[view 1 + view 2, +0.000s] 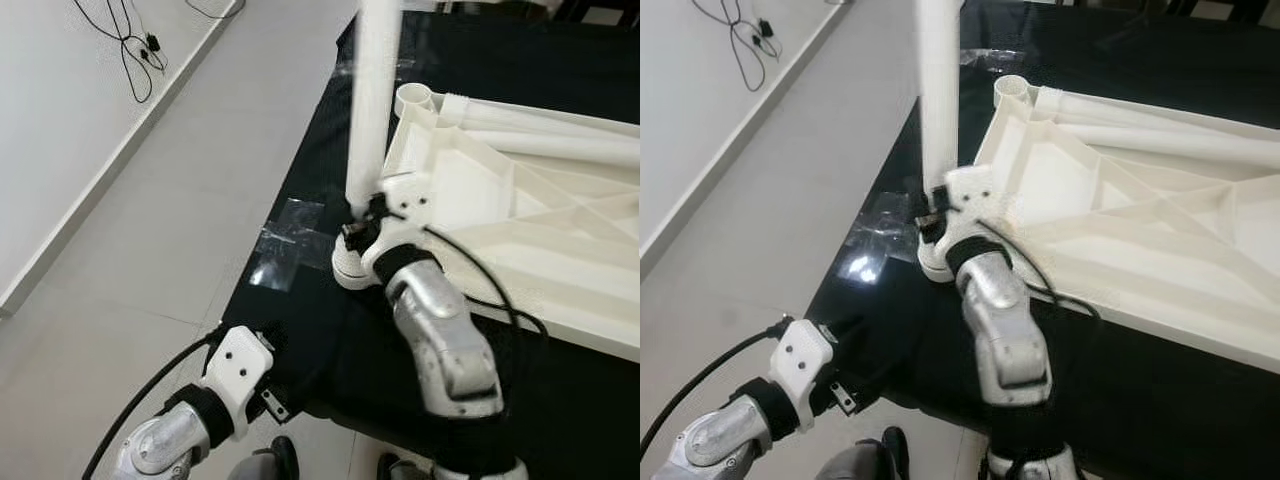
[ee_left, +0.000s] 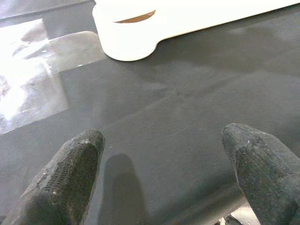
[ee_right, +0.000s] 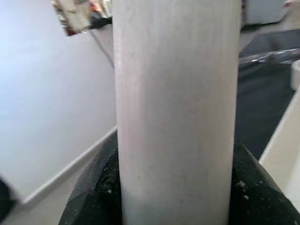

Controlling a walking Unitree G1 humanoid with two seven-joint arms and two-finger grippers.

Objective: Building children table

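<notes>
A white plastic children's tabletop (image 1: 540,230) lies upside down on a black-covered table (image 1: 330,330), its ribbed underside up. A white cylindrical leg (image 1: 372,100) stands upright in the tabletop's near corner socket (image 1: 350,268). My right gripper (image 1: 362,222) is shut on the leg just above the socket; in the right wrist view the leg (image 3: 176,108) sits between the black fingers (image 3: 253,187). Two more white legs (image 1: 540,125) lie along the tabletop's far side. My left gripper (image 2: 164,168) is open low over the black cloth near the table's front corner, holding nothing, fingertips (image 2: 75,173) apart.
Clear plastic wrap (image 1: 285,240) lies on the cloth beside the socket. The table's left edge drops to grey floor tiles (image 1: 150,230). A white wall with black cables (image 1: 135,50) runs along the far left. A second empty socket (image 1: 415,98) shows at the tabletop's far corner.
</notes>
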